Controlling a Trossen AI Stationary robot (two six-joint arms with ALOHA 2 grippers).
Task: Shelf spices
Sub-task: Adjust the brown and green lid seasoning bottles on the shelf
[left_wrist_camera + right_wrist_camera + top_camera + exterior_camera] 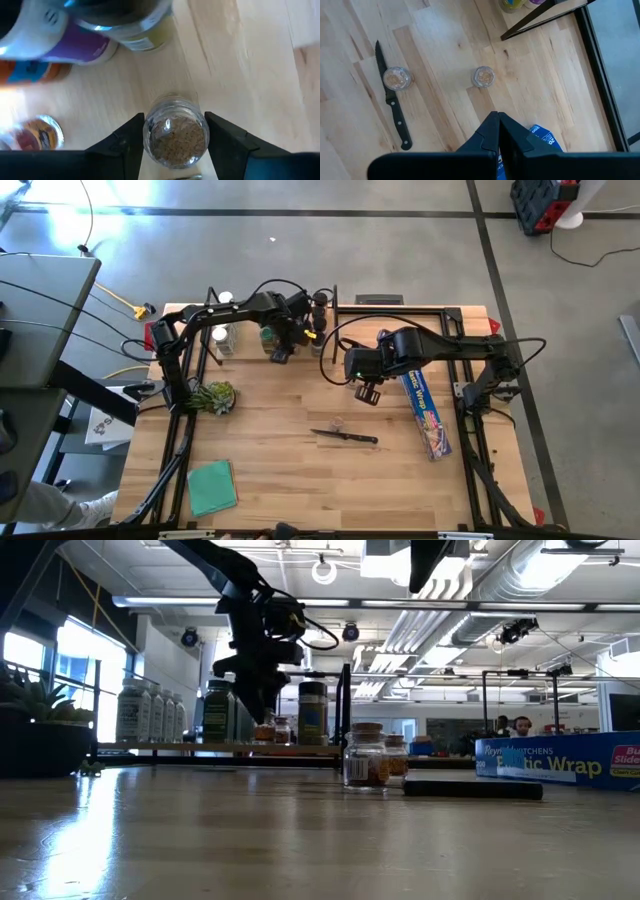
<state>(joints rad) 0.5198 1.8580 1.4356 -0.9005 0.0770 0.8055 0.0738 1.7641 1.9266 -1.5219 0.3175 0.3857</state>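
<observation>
Left gripper point(175, 145) found at the shelf point(250, 352) along the worktop's point(300, 480) twelve o'clock edge, fingers point(122, 145) straddling a clear jar point(175, 136) of brownish spice, close on either side; firm contact could not be confirmed. More spice jars point(150, 712) noted standing in a row on the shelf. Two small clear jars point(483, 76) seen loose on the worktop near centre, one point(396, 78) just beside the dark-handled knife point(395, 112). Right gripper point(498, 132) observed hovering above the worktop towards two o'clock of centre, fingers pressed together, empty. Blue wrap box point(427, 412) lying at three o'clock. Green cloth point(212, 486) recorded at seven o'clock, small plant point(213, 396) at nine.
</observation>
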